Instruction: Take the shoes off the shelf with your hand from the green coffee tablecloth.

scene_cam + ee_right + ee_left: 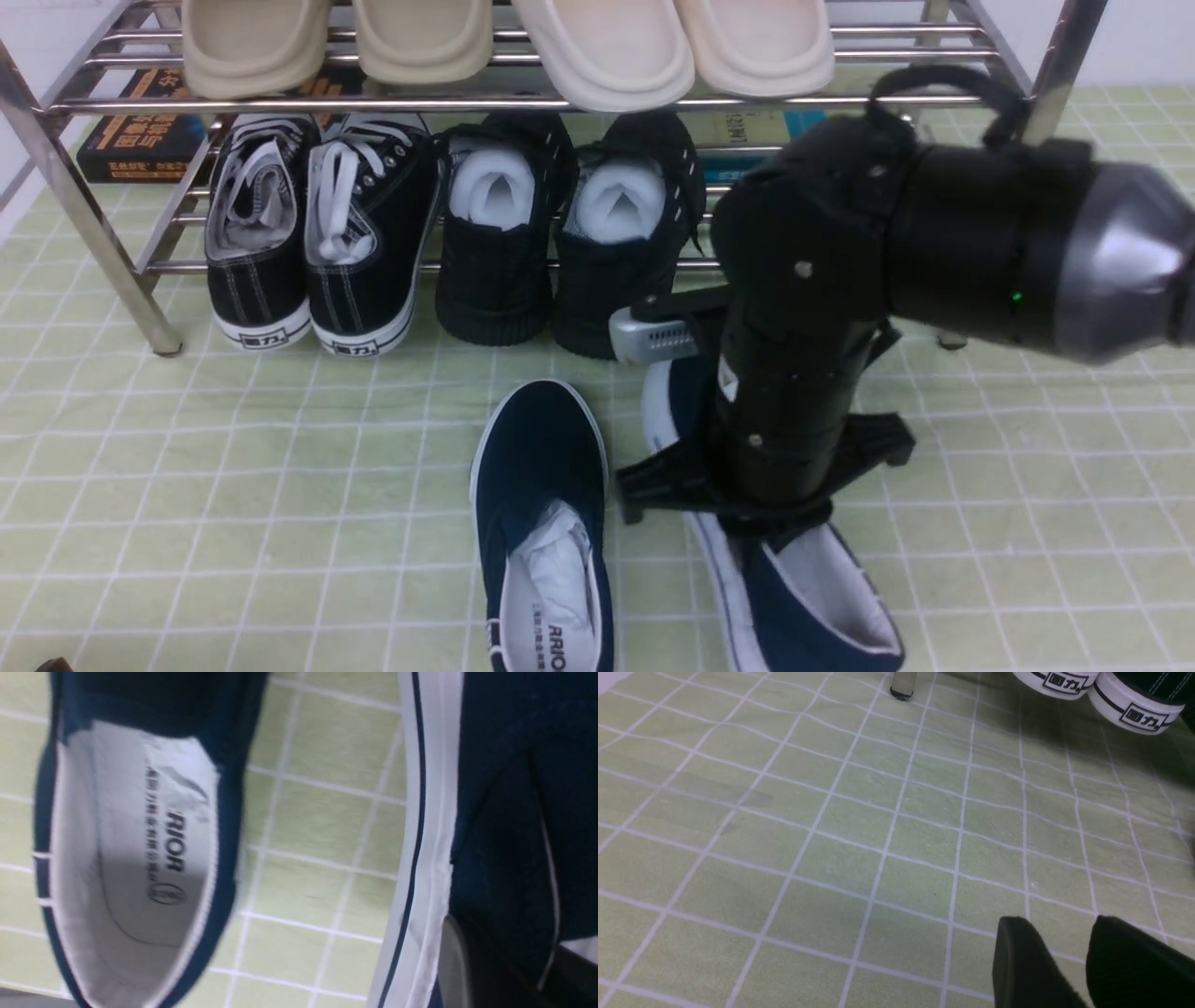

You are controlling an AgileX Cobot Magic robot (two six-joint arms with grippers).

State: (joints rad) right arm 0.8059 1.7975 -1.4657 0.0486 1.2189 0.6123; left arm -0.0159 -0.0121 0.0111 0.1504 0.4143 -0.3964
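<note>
One navy shoe lies on the green tablecloth (233,467) in front of the steel shelf (93,233), and my right gripper holds the other tilted. The left shoe (541,467) lies free, and its white insole (135,858) shows paper and print. My right gripper (756,532) points down at the right shoe (822,597), whose toe the arm hides. In the right wrist view the gripper (509,952) is shut on this shoe's navy side wall (495,812), one finger outside by the white sole and one inside. My left gripper (1059,924) hovers over bare cloth, slightly open and holding nothing.
Black lace-up sneakers (308,233) and all-black shoes (560,233) stand on the lower tier. Beige slippers (504,37) fill the upper tier, and books (140,140) lie behind. The sneakers' white heels and a shelf foot (902,686) lie ahead of the left gripper.
</note>
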